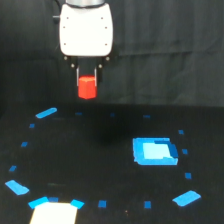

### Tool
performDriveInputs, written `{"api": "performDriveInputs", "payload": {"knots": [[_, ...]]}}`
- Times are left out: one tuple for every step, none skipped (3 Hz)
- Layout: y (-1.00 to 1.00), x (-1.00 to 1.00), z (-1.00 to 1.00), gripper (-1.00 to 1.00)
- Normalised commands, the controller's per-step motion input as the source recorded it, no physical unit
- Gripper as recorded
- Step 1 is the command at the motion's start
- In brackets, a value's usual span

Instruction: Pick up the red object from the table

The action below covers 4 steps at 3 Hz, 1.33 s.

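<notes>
- Your hand (87, 82) is clamped on the red block (87, 88), holding it in the air above the black tabletop (100, 150).
- The block hangs up and toward the exterior view's left of the blue patch (155, 151).

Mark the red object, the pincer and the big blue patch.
red object (87, 88): exterior view, front face of the block.
pincer (87, 80): exterior view, midway between its fingertips, shut on the block.
big blue patch (155, 151): exterior view, its middle.
</notes>
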Motion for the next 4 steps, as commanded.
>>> {"api": "performDriveInputs", "payload": {"knots": [[-0.30,0.34,0.12,-1.00],[0.45,0.17,0.33,-1.00],[-0.02,0.44,0.12,-1.00],[-0.46,-0.16,0.31,-1.00]]}}
